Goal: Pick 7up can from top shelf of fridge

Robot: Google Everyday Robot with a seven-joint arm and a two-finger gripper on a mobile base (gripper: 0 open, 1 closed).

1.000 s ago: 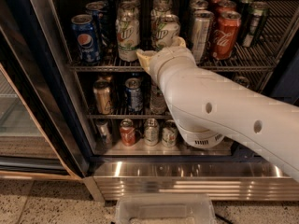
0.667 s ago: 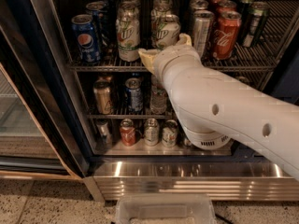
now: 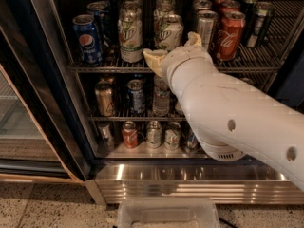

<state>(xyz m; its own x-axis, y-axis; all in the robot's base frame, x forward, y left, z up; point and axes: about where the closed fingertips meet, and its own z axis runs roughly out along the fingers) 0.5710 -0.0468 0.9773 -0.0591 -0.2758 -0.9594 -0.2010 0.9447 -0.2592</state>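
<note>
Now splayed gripper (image 3: pixel 170 46) reaches one of two front 7up cans (image 3: pixel 168 31).

One claw (image 3: pixel 174 50) at two front 7up cans (image 3: pixel 130 34).

Front row on the top shelf (image 3: pixel 266 61) ran Pepsi can (image 3: pixel 88 39), left 7up can (image 3: pixel 130 34), right 7up can (image 3: pixel 168 30), silver can (image 3: pixel 206 27), Coca-Cola can (image 3: pixel 230 34), and the gripper (image 3: pixel 171 47) hung at the front bar, fingers spread.

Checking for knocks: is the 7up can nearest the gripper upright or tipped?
Upright: 7up can stands on top shelf, rim up; gripper jaws open around it.
</note>
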